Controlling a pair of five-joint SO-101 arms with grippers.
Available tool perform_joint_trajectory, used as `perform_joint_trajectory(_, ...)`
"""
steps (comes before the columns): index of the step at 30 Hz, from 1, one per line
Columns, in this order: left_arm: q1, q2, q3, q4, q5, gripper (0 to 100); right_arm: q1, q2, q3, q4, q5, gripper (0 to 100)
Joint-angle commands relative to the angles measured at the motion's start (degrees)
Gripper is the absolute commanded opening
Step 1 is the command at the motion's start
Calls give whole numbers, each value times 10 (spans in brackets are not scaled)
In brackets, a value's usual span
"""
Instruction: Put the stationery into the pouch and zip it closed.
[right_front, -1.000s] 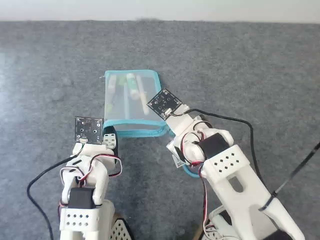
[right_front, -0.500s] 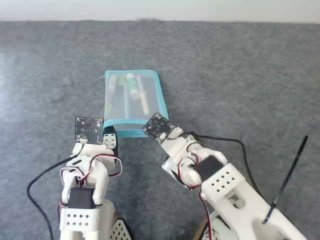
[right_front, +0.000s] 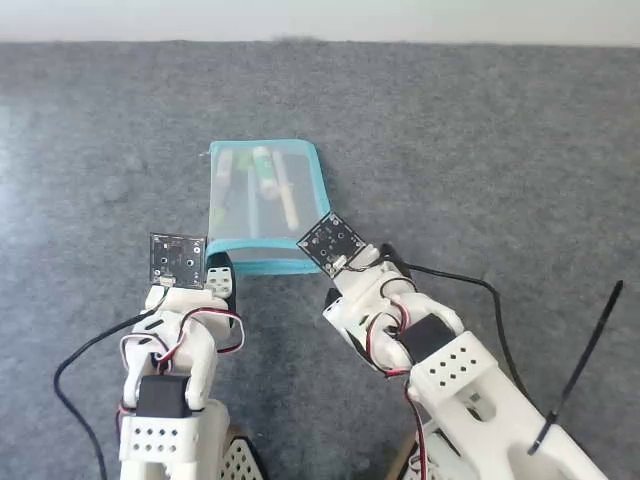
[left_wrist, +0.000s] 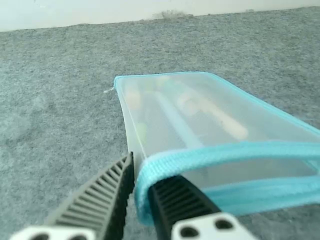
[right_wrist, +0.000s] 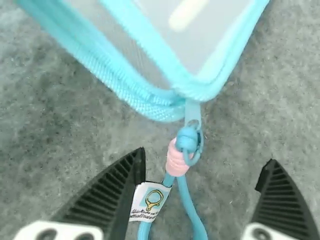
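Evidently soft, light pouch (left_wrist: 200, 115): left gripper (left_wrist: 141, 172) pinches its corner; right gripper (right_wrist: 205, 157) gapes wide, empty; grasp zip pull (right_wrist: 187, 142).

The left arm (right_front: 172, 385) reaches forward low over the table, and the left end effector (left_wrist: 138, 167) has its two ribbed fingers (left_wrist: 100, 200) pinched together on the near corner edge of the pouch (left_wrist: 200, 115). The right arm (right_front: 450, 365) angles inward towards it with the wrist bent downward. The right end effector (right_wrist: 206, 156) hangs with its jaws spread wide, the zipper pull (right_wrist: 184, 146) lying between them and touched by neither.
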Motion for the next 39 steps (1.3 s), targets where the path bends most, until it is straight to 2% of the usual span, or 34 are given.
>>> perform_joint_trajectory(1, 4, -15, -8, -17, -2, 12, 7, 7, -9, -16, -2, 338)
perform_joint_trajectory(4, 4, -15, -7, -17, -2, 12, 7, 53, -25, -29, -1, 307)
perform_joint_trajectory(19, 4, -12, -7, -16, -2, 12, 47, 131, -54, -82, -1, 297)
perform_joint_trajectory(22, 4, -13, -7, -16, -2, 12, 47, 130, -71, -66, -1, 234)
perform_joint_trajectory(28, 4, -13, -7, -16, -2, 12, 46, 129, -91, -54, -6, 2)
perform_joint_trajectory(32, 4, -13, -7, -16, -2, 12, 47, 125, -94, -39, -2, 6)
perform_joint_trajectory(39, 4, -13, -7, -17, -2, 12, 45, 124, -154, 51, -2, 8)
